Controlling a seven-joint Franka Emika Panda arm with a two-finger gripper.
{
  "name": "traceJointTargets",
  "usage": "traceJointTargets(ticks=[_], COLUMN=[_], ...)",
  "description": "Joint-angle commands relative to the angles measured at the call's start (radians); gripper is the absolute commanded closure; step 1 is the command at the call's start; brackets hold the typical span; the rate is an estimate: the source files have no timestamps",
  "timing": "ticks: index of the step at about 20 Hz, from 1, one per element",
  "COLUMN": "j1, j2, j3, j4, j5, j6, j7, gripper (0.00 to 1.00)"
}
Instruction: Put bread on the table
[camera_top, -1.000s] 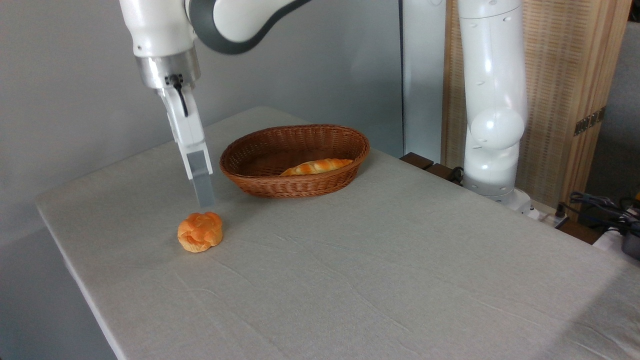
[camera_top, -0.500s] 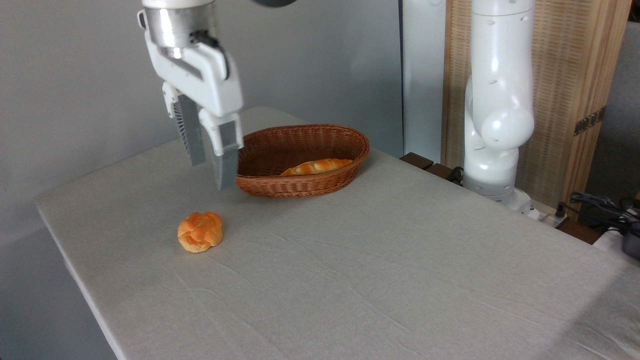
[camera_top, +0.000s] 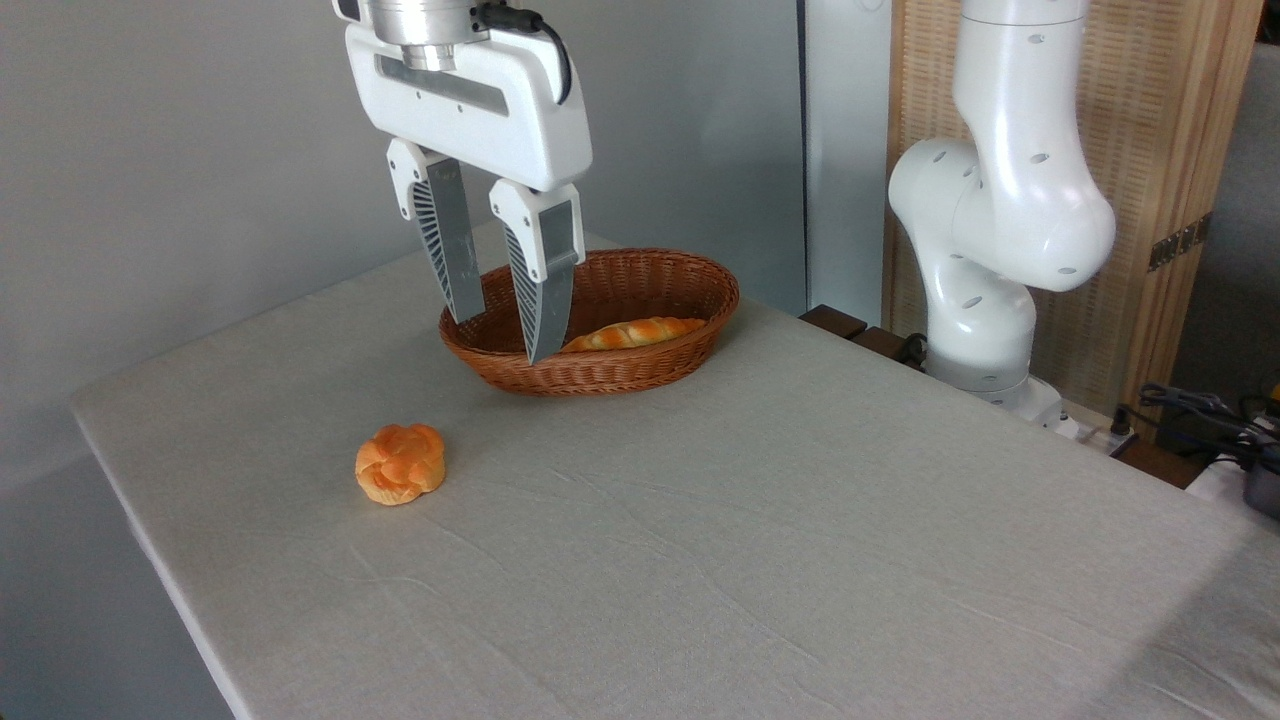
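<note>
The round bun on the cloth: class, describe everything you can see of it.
The bread is a small round bun, golden-orange with paler patches, its top knotted in braided lobes. It looks glossy and whole. It sits upright on the table, on the grey-beige cloth towards the left edge. Only the cloth touches it; the gripper hangs apart, up to the right.

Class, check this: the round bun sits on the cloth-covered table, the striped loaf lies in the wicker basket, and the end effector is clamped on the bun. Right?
Not quite. The camera view shows the end effector open and empty, raised beside the wicker basket. The round bun sits free on the table; the striped loaf lies in the basket.
</note>
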Motion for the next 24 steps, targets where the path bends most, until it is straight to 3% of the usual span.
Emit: traceJointTargets(ticks=[1,24], j1=[0.039,0.039], j2=[0.009,0.003], j3=[-0.061,-0.046], j4=[0.005,0.005], j5=[0.058,0.043], j6=[-0.012,-0.015], j7=[-0.014,-0.023], gripper=[0.0,0.0])
